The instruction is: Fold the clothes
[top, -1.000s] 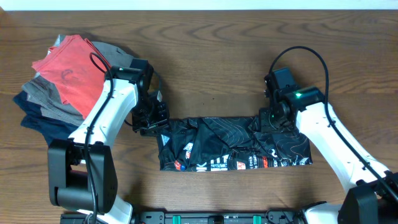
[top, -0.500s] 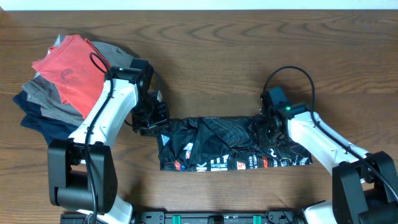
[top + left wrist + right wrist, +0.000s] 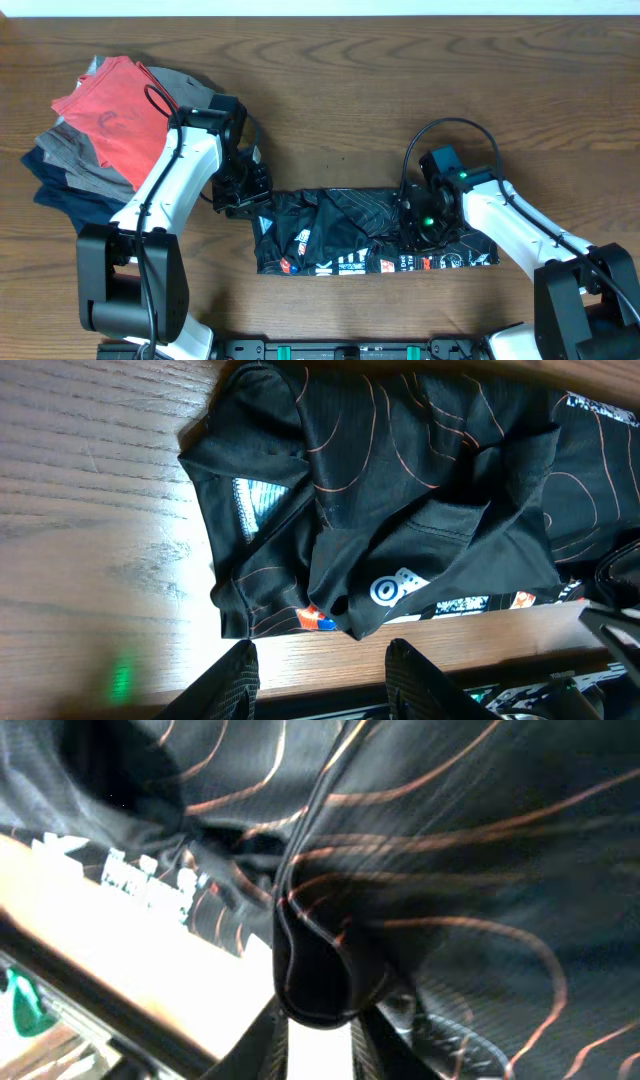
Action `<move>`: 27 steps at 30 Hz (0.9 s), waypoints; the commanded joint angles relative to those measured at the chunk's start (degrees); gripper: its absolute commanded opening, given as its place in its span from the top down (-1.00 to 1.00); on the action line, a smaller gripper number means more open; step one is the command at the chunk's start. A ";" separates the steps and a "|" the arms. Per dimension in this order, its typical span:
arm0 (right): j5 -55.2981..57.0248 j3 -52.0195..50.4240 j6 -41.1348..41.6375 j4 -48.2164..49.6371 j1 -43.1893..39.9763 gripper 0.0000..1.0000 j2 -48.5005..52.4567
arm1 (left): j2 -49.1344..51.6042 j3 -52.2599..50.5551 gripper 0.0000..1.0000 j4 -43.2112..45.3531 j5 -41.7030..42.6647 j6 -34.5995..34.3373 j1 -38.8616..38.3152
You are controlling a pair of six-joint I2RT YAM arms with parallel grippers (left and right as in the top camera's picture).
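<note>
A wooden table [image 3: 330,80] bears the black jersey [image 3: 340,235], laid as a long folded strip near the robot's edge, well apart from a pile of clothes [image 3: 100,130] at the far left. A fold of the jersey is just beyond the tips of the opening right gripper [image 3: 320,1017]. The left gripper [image 3: 322,652] is spread, empty, beside the strip's left end.

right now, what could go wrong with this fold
1. The right gripper may pinch only a small ridge of the shiny black jersey, so the fabric could slip out when pulled.
2. The left gripper is open and holds nothing, so a pull from the right may drag the whole strip instead of folding it.
3. The jersey's end by the left gripper is bunched, so the fold may come out uneven.
</note>
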 commanded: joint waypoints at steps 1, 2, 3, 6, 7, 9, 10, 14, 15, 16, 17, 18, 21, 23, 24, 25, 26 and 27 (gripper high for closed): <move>-2.36 -0.35 -1.99 -0.37 -0.15 0.60 -0.02 | -0.11 -0.31 0.13 -0.22 -0.09 0.74 0.24; -2.12 -0.35 -1.99 -0.24 -0.15 0.61 -0.02 | -0.11 -0.31 0.13 -0.22 -0.09 0.74 0.24; -1.66 -0.22 -1.92 -0.24 -0.15 0.61 -0.13 | -0.11 -0.31 0.13 -0.26 -0.09 0.74 0.24; 1.14 0.85 -0.15 -0.79 -0.20 0.58 -1.49 | -0.11 -0.31 0.13 -0.74 -0.09 0.74 0.22; 2.23 1.49 0.31 -1.25 -0.20 0.57 -2.27 | -0.11 -0.31 0.03 -0.87 -0.11 0.76 0.22; 5.60 3.56 1.90 -2.45 -0.20 0.56 -4.79 | -0.11 -0.55 -0.11 -0.59 -0.13 0.76 0.22; 7.80 4.81 3.08 -3.02 -0.20 0.55 -6.23 | -0.11 -0.90 -0.18 -0.20 -0.11 0.76 0.22; 16.50 8.79 8.96 -3.78 -0.59 0.28 -11.28 | -0.09 -4.00 -0.38 3.45 -0.11 1.01 -0.26; 17.51 9.29 9.92 -3.69 -0.85 0.11 -12.24 | -0.04 -5.20 -0.40 4.83 -0.11 1.01 -0.46; 18.36 9.64 11.02 -3.58 -1.25 0.01 -13.40 | 0.00 -6.60 -0.42 6.40 -0.11 1.01 -0.66; 18.73 9.64 11.52 -3.45 -1.49 0.00 -14.01 | 0.00 -7.67 -0.50 7.58 -0.11 0.98 -0.72; 18.93 9.62 11.82 -3.52 -1.95 0.00 -14.69 | 0.00 -9.14 -0.52 9.18 -0.09 0.98 -0.81; 18.93 9.62 11.82 -4.13 -3.13 0.00 -14.95 | 0.00 -12.98 -0.57 13.53 -0.09 1.03 -1.07; 18.91 9.51 11.80 -4.44 -3.74 0.00 -14.75 | 0.02 -15.08 -0.59 16.11 -0.07 1.18 -1.07; 18.93 9.51 11.78 -4.72 -3.96 0.00 -14.75 | 0.02 -16.13 -0.64 17.29 -0.04 1.18 -1.07; 18.93 9.51 11.78 -4.85 -4.02 0.01 -14.75 | 0.02 -17.07 -0.66 18.27 -0.04 1.18 -1.07; 18.93 9.51 11.78 -4.90 -4.00 0.01 -14.75 | 0.04 -17.86 -0.68 18.97 0.09 1.18 -1.18; 18.91 9.51 11.80 -4.87 -4.00 0.01 -14.75 | 0.04 -18.73 -0.69 19.98 0.70 1.22 -1.46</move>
